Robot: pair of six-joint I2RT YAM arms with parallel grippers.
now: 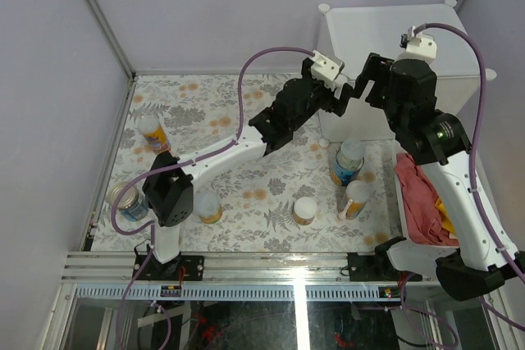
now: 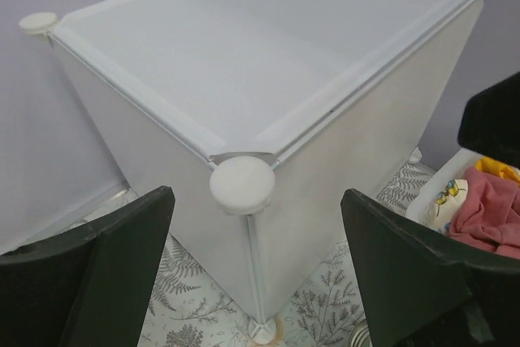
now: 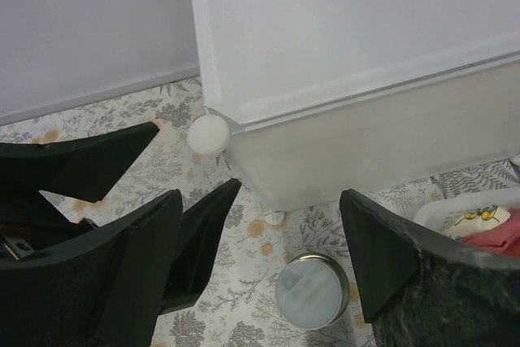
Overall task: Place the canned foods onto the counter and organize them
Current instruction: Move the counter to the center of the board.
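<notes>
The white cabinet (image 1: 369, 30) stands at 1 o'clock on the floral surface (image 1: 197, 104). At its near corner the left end effector (image 2: 256, 229) and the right end effector (image 3: 260, 237) hang close together, both released, with nothing between the fingers. On the surface are a blue-labelled can (image 1: 349, 161) at 3 o'clock, a pale-topped can (image 1: 354, 200) at 4, an orange can (image 1: 304, 211) at 5, a short can (image 1: 207, 206) at 7, a blue tin (image 1: 129, 202) at 8 and a yellow can (image 1: 153, 133) at 9.
</notes>
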